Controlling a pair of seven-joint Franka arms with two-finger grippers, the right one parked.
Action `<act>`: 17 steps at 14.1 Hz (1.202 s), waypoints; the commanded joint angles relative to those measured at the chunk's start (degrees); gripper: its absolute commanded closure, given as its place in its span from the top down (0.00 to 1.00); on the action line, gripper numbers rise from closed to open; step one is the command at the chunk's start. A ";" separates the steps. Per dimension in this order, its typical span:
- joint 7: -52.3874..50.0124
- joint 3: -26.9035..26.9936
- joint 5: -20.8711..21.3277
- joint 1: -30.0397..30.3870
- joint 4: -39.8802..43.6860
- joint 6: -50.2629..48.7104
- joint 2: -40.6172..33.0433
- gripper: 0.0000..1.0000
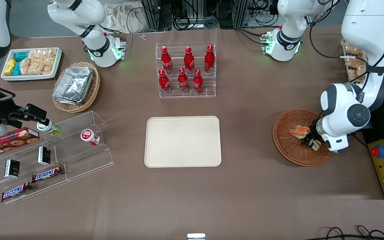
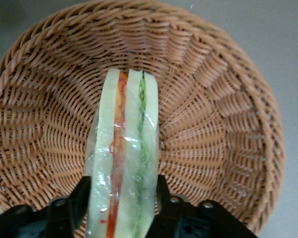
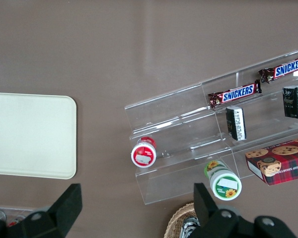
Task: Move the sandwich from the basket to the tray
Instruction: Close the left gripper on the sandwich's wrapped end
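The clear-wrapped sandwich (image 1: 301, 132) (image 2: 123, 163) is in the reddish-brown wicker basket (image 1: 292, 146) (image 2: 218, 99) toward the working arm's end of the table. My gripper (image 1: 312, 142) (image 2: 121, 198) is down in the basket, shut on the sandwich. Its black fingers (image 2: 79, 196) press the two bread faces, and the orange, red and green filling edges face the wrist camera. The cream tray (image 1: 183, 141) (image 3: 30, 134) lies bare in the middle of the table, apart from the basket.
A clear rack of red bottles (image 1: 186, 68) stands farther from the front camera than the tray. A clear stepped shelf (image 1: 55, 156) with snack bars and cups, a foil-container basket (image 1: 75, 85) and a white snack tray (image 1: 32, 63) lie toward the parked arm's end.
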 commanded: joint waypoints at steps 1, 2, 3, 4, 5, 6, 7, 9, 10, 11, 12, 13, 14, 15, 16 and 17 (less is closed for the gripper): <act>-5.59 -0.15 2.14 -1.72 3.25 0.97 1.99 0.00; -5.77 -0.15 2.57 -1.99 3.52 0.80 1.90 0.00; -5.86 -0.15 2.67 -2.08 3.70 0.36 1.47 0.00; -5.69 -0.15 2.67 -2.08 4.40 -0.60 1.03 0.00; -5.51 -0.15 2.84 -2.08 5.97 -3.05 0.85 0.00; -5.25 -0.24 2.93 -2.17 8.77 -6.81 0.85 0.00; -4.99 -0.33 2.93 -2.52 11.93 -11.38 0.85 0.00; -1.31 -0.50 2.76 -2.61 18.52 -20.34 0.76 0.00; 0.88 -0.50 2.75 -2.70 21.42 -24.48 0.85 0.00; 3.69 -0.50 2.75 -2.96 23.19 -27.48 0.76 0.00; 6.85 -0.50 2.67 -3.13 24.52 -29.51 0.24 0.00; 9.23 -0.50 2.67 -3.14 26.10 -31.53 -0.46 0.00; 10.47 -0.50 2.23 -3.22 28.20 -34.33 -0.73 0.00; 11.44 -0.68 2.23 -3.31 30.74 -37.75 -0.82 0.00; 13.11 -2.07 1.97 -3.40 33.38 -40.83 -1.00 0.00; 15.47 -3.65 1.88 -3.31 35.67 -42.60 -1.43 0.00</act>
